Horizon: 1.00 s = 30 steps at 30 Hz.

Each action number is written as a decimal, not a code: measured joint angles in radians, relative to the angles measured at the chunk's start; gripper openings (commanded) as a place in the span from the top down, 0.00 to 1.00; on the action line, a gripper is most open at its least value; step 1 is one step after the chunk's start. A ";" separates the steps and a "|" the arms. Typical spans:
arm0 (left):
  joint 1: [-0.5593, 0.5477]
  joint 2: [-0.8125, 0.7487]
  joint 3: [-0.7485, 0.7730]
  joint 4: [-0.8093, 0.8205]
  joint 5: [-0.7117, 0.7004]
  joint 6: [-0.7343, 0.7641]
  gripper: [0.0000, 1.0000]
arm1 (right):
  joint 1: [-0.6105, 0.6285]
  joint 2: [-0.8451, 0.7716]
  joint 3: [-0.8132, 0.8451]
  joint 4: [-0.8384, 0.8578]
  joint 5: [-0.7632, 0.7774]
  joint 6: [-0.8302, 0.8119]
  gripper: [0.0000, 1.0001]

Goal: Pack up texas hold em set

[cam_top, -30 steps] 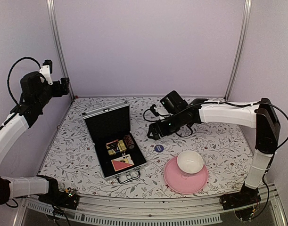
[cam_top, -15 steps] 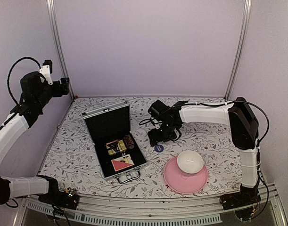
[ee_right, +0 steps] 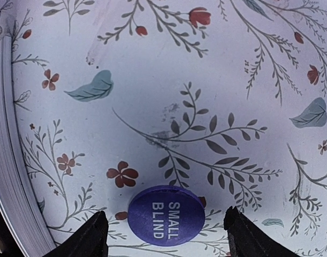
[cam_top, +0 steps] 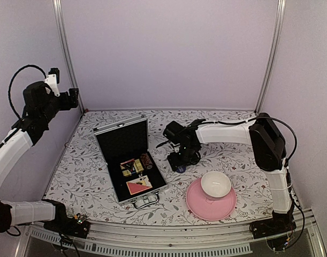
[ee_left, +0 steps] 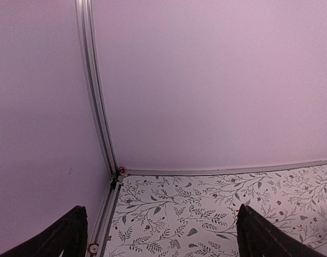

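Top external view: compared with one second ago, the right arm has swung in toward the middle of the table (cam_top: 243, 160), and the right gripper (cam_top: 179, 162) now hangs low over the blue round disc (ee_right: 166, 215). The disc was plainly visible before and is now partly covered by the gripper in this view. The left arm has not moved; the left gripper (cam_top: 72, 99) stays high near the back left corner, spread wide and with nothing in it.

The right wrist view shows the disc lying flat on the flowered cloth between the two fingers. They stand apart on either side and hold nothing.

The silver briefcase (cam_top: 122, 142) lies open to the left of the disc. Inside are the gold-and-dark card box (cam_top: 131, 167), the red/pink card box (cam_top: 137, 186) and the dark red chip stack (cam_top: 147, 159). The pink plate (cam_top: 198, 206) with the white bowl (cam_top: 215, 183) is near the disc, on the side toward the arm bases.

White letters on the disc read "SMALL BLIND".
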 measured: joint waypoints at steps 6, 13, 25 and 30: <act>-0.001 0.000 0.000 0.001 0.000 0.000 0.03 | 0.005 0.005 0.000 -0.019 0.021 0.003 0.27; -0.001 0.000 0.000 0.001 0.000 0.000 0.03 | 0.019 0.019 0.007 -0.028 0.036 0.003 0.30; -0.003 0.000 0.000 0.002 0.000 0.000 0.03 | 0.022 0.026 0.016 -0.036 0.029 0.013 0.35; -0.003 -0.003 -0.001 0.002 0.000 0.000 0.03 | 0.022 0.026 0.016 -0.036 0.023 0.021 0.39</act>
